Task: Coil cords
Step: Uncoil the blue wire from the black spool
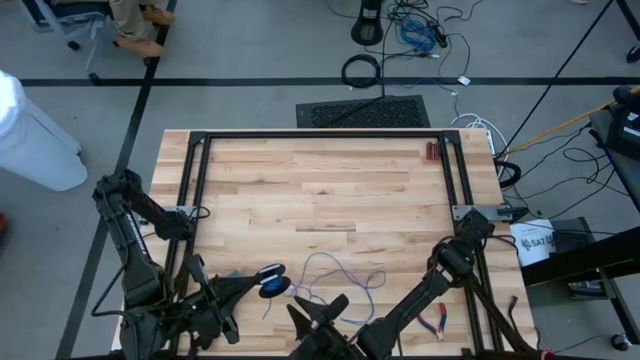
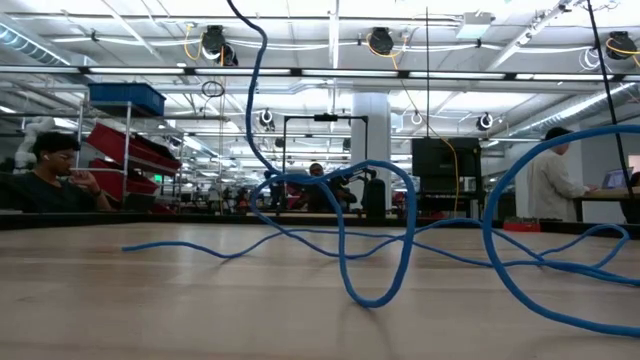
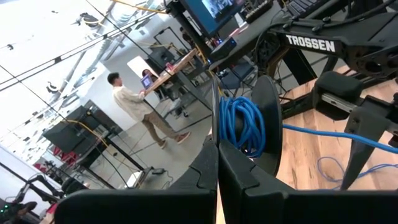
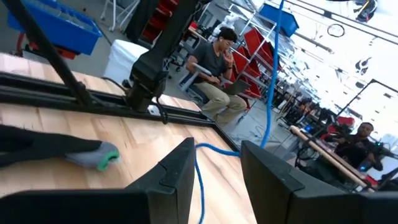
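Cord (image 1: 340, 275) trails in loose loops toward the right gripper (image 1: 318, 312), whose jaws stand apart around it, while the left gripper (image 1: 262, 283) holds the coil (image 3: 244, 124) shut.

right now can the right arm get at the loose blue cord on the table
Probably yes. The loose blue cord lies in open loops on the table just ahead of the right gripper, whose fingers stand open with cord running between them; nothing blocks it.

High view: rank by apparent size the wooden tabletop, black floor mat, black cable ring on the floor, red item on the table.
1. Wooden tabletop
2. Black floor mat
3. Black cable ring
4. Red item, smallest

The mat and ring lie on the floor, farther from the camera, but the gaps are clear.
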